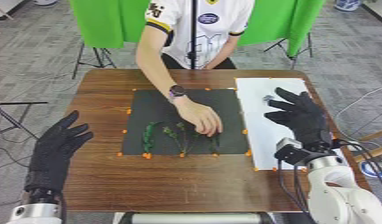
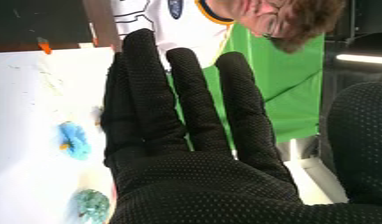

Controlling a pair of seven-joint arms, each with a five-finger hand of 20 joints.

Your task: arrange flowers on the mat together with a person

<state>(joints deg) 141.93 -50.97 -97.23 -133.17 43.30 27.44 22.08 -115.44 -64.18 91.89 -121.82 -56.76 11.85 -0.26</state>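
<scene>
Lying on the rectangular black mat (image 1: 147, 110) are green plant pieces in three places: one dark green leafy sprig (image 1: 148, 138) toward the mat's left side, one group of thin green stems with small buds (image 1: 180, 139) at the middle, and one slender dark green stem (image 1: 214, 144) to the right of these. The exact number of stems in the middle group cannot be told. One bare hand of a person (image 1: 198, 118) is over the mat, fingertips down at the slender stem; a dark wristwatch (image 1: 177, 91) is on that wrist. Small orange markers (image 1: 121, 154), at least eight, edge the mat.

Just right of the mat lies one white sheet (image 1: 266, 142). In the right wrist view, one blue flower (image 2: 74, 141) and one teal-green flower (image 2: 92, 204) lie on it, apart from each other.

The robot's right hand (image 1: 303, 119) is above the sheet, spread wide with fingers straight, holding nothing. The robot's left hand (image 1: 56, 150), at the left edge of the brown wooden table (image 1: 99, 192), is also spread and empty.

Across the table, the white shirt with yellow and black trim (image 1: 193, 37) bears large dark-outlined print on the front, one round dark badge, and lettering on one sleeve. Green cloth (image 1: 106, 22) hangs behind.
</scene>
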